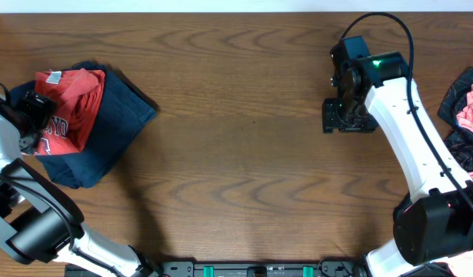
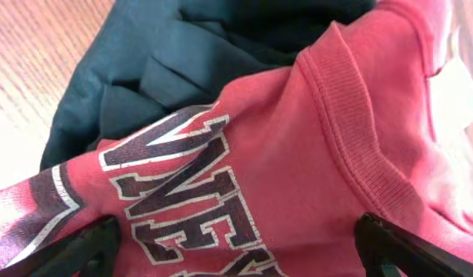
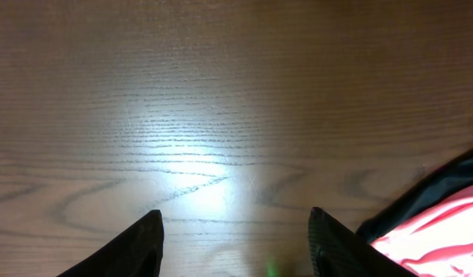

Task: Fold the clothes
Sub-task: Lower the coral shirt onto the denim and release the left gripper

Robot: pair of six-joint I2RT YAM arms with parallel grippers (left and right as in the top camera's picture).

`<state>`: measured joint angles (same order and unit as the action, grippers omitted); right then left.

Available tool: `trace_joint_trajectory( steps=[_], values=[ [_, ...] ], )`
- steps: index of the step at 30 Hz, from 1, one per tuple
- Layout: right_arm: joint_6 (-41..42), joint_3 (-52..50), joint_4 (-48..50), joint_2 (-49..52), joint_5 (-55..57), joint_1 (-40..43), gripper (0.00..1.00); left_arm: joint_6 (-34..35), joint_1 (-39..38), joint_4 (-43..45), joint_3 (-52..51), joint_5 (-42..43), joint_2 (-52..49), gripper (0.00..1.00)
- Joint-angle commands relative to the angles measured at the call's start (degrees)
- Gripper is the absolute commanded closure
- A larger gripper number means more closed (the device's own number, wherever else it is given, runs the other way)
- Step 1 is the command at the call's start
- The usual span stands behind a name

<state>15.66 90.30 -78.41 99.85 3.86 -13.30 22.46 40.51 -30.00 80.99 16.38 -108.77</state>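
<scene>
Wood surface (image 1: 244, 115) with a navy garment (image 1: 117, 123) at the left end and the orange-red T-shirt (image 1: 78, 100) lying on top of it, lettering showing. Pink and black pieces (image 1: 467, 115) are bunched at the right edge. Left gripper (image 2: 236, 250) hangs wide open right over the shirt, nothing pinched. Right gripper (image 3: 236, 246) is open too, over bare wood near that pile.

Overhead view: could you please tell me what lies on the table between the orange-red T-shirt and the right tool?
The navy garment under the T-shirt, then only bare table as far as the right tool, as the overhead view shows.
</scene>
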Motion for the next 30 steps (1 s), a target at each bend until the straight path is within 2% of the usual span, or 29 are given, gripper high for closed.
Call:
trace_joint_trajectory(
  steps=[1,5,9,11,12,16,18,20,23,30],
  values=[
    [-0.5,0.7,-0.09,-0.74,0.24,0.28,0.41,-0.5,0.17,1.51,0.24,6.4,0.35,0.02],
    [-0.48,0.7,0.11,-0.74,0.22,0.28,0.37,-2.69,0.13,4.9,0.24,16.26,3.74,0.02],
    [-0.48,0.7,1.81,-0.74,0.0,0.28,0.15,-2.71,-1.79,5.68,0.24,19.41,9.35,0.02],
    [-0.5,0.7,3.78,-0.72,-2.4,0.28,0.03,-4.92,-5.31,5.62,0.24,18.99,12.41,0.02],
    [-0.5,0.7,4.61,-0.72,-3.72,0.28,0.01,-6.01,-7.17,5.46,0.24,18.6,13.33,0.02],
    [-0.5,0.7,7.32,-0.42,-8.2,0.28,0.01,-10.1,-16.9,3.34,0.24,12.11,14.58,0.02],
    [-0.52,0.63,7.26,-0.13,-8.41,0.26,0.01,-12.57,-21.97,0.63,0.24,4.59,13.94,0.02],
    [-0.66,0.28,7.02,-0.09,-8.41,0.28,0.01,-11.82,-24.81,-0.85,0.24,-2.8,13.57,0.02],
    [-1.2,-0.83,6.84,-0.09,-8.39,0.28,0.01,-11.67,-26.23,-0.76,0.24,-6.23,13.44,0.02],
    [-1.4,-6.6,8.68,-0.09,-8.39,0.28,0.01,-11.5,-23.93,4.04,0.24,-5.44,13.64,0.02]
  ],
)
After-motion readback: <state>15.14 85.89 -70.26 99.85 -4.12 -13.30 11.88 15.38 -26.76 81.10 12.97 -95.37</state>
